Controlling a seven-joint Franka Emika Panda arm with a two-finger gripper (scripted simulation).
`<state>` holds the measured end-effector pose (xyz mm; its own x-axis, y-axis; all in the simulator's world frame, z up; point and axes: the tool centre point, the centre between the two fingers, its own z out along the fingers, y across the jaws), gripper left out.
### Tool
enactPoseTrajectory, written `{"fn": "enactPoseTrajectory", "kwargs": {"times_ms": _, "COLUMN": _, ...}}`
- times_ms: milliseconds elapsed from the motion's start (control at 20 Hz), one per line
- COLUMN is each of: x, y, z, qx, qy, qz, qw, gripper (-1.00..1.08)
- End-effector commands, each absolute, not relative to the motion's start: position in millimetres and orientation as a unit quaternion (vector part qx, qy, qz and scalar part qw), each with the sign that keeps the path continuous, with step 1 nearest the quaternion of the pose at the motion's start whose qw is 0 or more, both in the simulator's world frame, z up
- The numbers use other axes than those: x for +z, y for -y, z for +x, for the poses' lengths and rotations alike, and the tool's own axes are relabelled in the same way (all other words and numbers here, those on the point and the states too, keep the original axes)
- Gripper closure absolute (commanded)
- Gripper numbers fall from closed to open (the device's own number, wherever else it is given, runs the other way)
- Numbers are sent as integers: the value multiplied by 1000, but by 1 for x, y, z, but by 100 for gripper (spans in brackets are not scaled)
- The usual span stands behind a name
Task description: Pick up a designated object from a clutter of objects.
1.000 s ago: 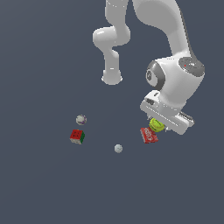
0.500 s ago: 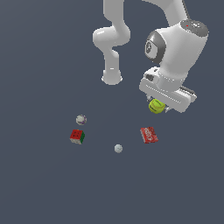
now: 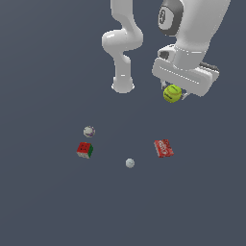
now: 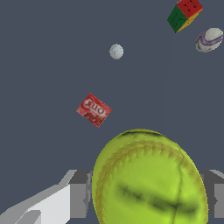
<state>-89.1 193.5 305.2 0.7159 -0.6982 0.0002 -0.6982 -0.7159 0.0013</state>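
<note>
One ball's off the floor: the tennis ball (image 3: 172,93) is clamped in the gripper (image 3: 174,94), lifted higher again above the red box (image 3: 163,148), so the pick looks done

Arm raised high, tool (image 3: 173,94) clamped on tennis ball (image 3: 172,93)

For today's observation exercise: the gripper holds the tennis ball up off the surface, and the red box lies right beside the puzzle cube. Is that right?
Not quite. The gripper does hold the tennis ball aloft, but the exterior view shows the red box well apart from the puzzle cube, with the white ball between them.
</note>
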Motion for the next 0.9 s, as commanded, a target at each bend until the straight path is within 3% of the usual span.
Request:
{"fn": "enactPoseTrajectory", "kwargs": {"times_ms": 0, "x": 322, "y": -192, "z": -101, "qx": 0, "qy": 377, "qz": 926, "qw": 0, "gripper": 108}}
{"fn": "enactPoseTrajectory", "kwargs": {"times_ms": 850, "x": 369, "y": -188, "z": -131, "qx": 0, "qy": 377, "qz": 926, "qw": 0, "gripper": 108}}
